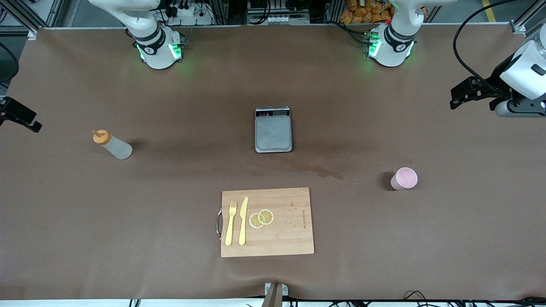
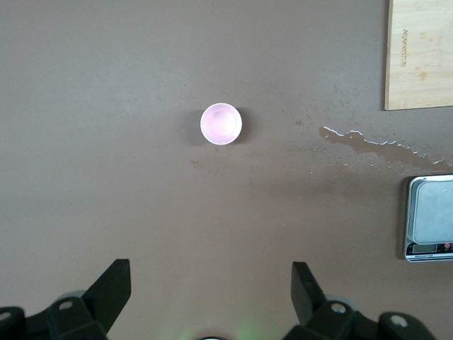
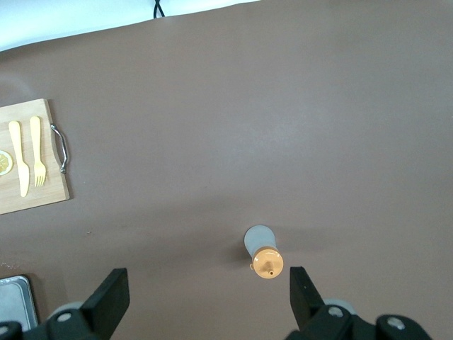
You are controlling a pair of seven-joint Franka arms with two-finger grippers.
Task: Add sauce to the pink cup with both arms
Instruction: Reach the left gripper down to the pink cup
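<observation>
Bottle to the right arm, cup to the left; nothing gripped yet.

Sauce bottle stands upright toward the right arm's end of the table, about 9 o'clock from the scale. Pink cup stands upright toward the left arm's end, about 4 o'clock from the scale. Right gripper hangs high with its jaws wide, the bottle far below and ahead of them. Left gripper also hangs wide and empty, with the cup ahead. Each arm is nearer its own item.

Front camera gives you the whole table from high, facing the bases. Both wrist views look straight down from well above; both catch the board and scale.
</observation>
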